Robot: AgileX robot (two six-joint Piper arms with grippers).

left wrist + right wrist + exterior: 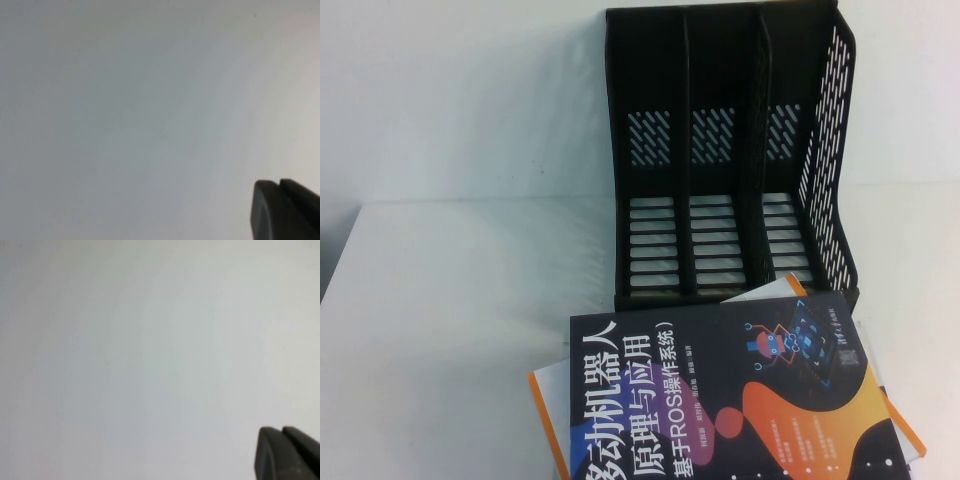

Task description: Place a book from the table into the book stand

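The dark navy book with a big white Chinese title lies flat at the table's front, just in front of the black book stand. The stand is upright with three empty slots. Neither arm shows in the high view. In the left wrist view my left gripper has its two fingertips pressed together over bare white surface, holding nothing. In the right wrist view my right gripper looks the same, fingertips together and empty.
A white book with an orange border lies under the navy book and sticks out at its right and left edges. The table's left edge runs diagonally at the far left.
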